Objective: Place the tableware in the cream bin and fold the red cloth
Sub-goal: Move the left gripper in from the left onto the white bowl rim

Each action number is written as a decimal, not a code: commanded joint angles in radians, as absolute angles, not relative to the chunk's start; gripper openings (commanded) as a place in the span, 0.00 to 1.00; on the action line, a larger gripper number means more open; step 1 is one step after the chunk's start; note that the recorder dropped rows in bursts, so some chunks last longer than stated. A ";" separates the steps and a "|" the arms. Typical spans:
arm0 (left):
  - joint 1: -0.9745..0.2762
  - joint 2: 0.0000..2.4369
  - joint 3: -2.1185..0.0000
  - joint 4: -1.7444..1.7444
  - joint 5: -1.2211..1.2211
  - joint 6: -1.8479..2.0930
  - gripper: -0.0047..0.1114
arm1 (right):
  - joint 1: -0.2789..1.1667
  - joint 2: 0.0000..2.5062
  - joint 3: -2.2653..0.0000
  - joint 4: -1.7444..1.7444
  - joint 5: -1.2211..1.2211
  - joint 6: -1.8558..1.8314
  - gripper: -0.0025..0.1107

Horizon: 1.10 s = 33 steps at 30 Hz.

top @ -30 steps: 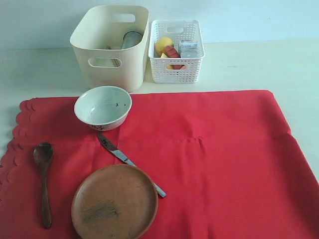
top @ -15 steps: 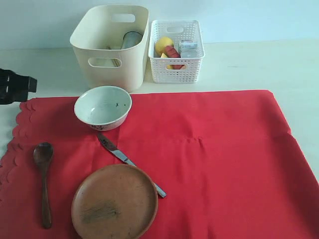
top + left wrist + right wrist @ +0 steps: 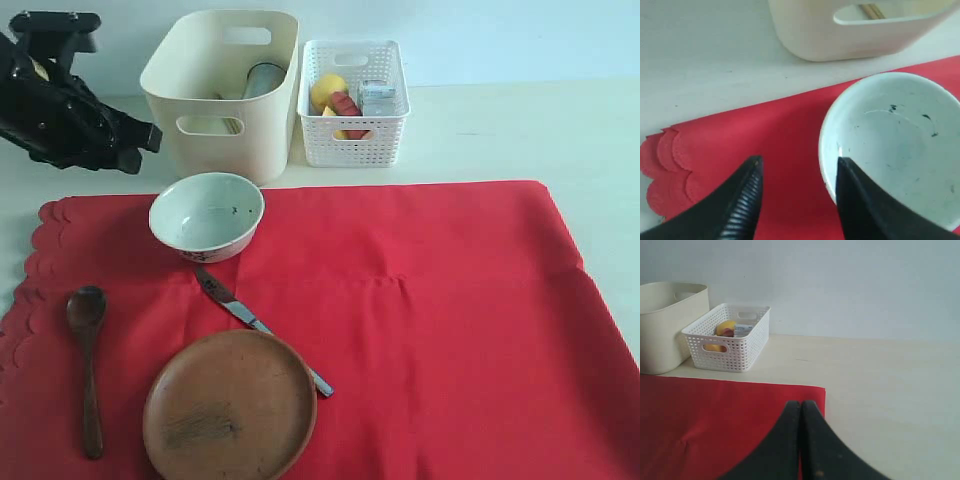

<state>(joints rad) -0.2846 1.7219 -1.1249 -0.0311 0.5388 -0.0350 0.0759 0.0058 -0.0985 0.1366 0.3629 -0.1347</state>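
left gripper [image 3: 797, 162] part open, empty, hovering near cream bin [image 3: 222, 90]. pale bowl [image 3: 207, 215] just in front of cream bin, on red cloth [image 3: 420, 300]. right gripper [image 3: 801, 405] clenched, empty. risk of tipping bowl or dragging cloth through shallow pinch on rim.

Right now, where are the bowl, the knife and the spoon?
bowl [image 3: 206, 215], exterior view, middle of its inside.
knife [image 3: 245, 313], exterior view, on the blade.
spoon [image 3: 90, 380], exterior view, middle of the handle.

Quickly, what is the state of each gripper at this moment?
Left gripper: jaws open, holding nothing, near the bowl.
Right gripper: jaws shut, holding nothing.
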 commanded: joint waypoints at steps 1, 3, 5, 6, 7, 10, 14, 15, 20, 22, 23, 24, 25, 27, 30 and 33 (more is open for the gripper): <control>-0.291 1.817 -1.209 -0.044 0.588 -0.030 0.44 | 0.071 0.000 -0.096 0.130 0.362 -0.130 0.02; -0.291 1.853 -1.238 -0.065 0.607 -0.030 0.44 | 0.071 0.000 -0.096 0.130 0.362 -0.130 0.02; -0.291 1.884 -1.258 -0.092 0.617 -0.017 0.44 | 0.071 0.000 -0.096 0.130 0.362 -0.130 0.02; -0.291 1.899 -1.267 -0.126 0.623 0.008 0.44 | 0.071 0.000 -0.096 0.130 0.362 -0.130 0.02; -0.291 1.911 -1.274 -0.160 0.628 0.030 0.44 | 0.071 0.000 -0.096 0.130 0.362 -0.130 0.02; -0.291 1.948 -1.286 -0.231 0.637 0.087 0.44 | 0.071 0.000 -0.096 0.130 0.362 -0.130 0.02; -0.291 1.988 -1.294 -0.250 0.641 0.104 0.44 | 0.071 0.000 -0.096 0.130 0.362 -0.130 0.02; -0.291 1.996 -1.294 -0.250 0.641 0.104 0.44 | 0.071 0.000 -0.096 0.130 0.362 -0.130 0.02; -0.291 2.020 -1.294 -0.258 0.636 0.104 0.44 | 0.071 0.000 -0.096 0.130 0.362 -0.130 0.02; -0.291 2.036 -1.294 -0.271 0.636 0.104 0.44 | 0.071 0.000 -0.096 0.130 0.362 -0.130 0.02; -0.291 2.043 -1.294 -0.278 0.636 0.104 0.44 | 0.071 0.000 -0.096 0.130 0.362 -0.130 0.02; -0.291 2.051 -1.294 -0.286 0.636 0.107 0.44 | 0.071 0.000 -0.096 0.130 0.362 -0.130 0.02; -0.291 2.058 -1.294 -0.300 0.634 0.121 0.44 | 0.071 0.000 -0.096 0.130 0.362 -0.130 0.02; -0.291 2.069 -1.294 -0.325 0.634 0.139 0.44 | 0.071 0.000 -0.096 0.130 0.362 -0.130 0.02; -0.291 2.072 -1.294 -0.356 0.634 0.175 0.44 | 0.071 0.000 -0.096 0.130 0.362 -0.130 0.02; -0.291 2.072 -1.294 -0.359 0.634 0.185 0.39 | 0.071 0.000 -0.096 0.130 0.362 -0.130 0.02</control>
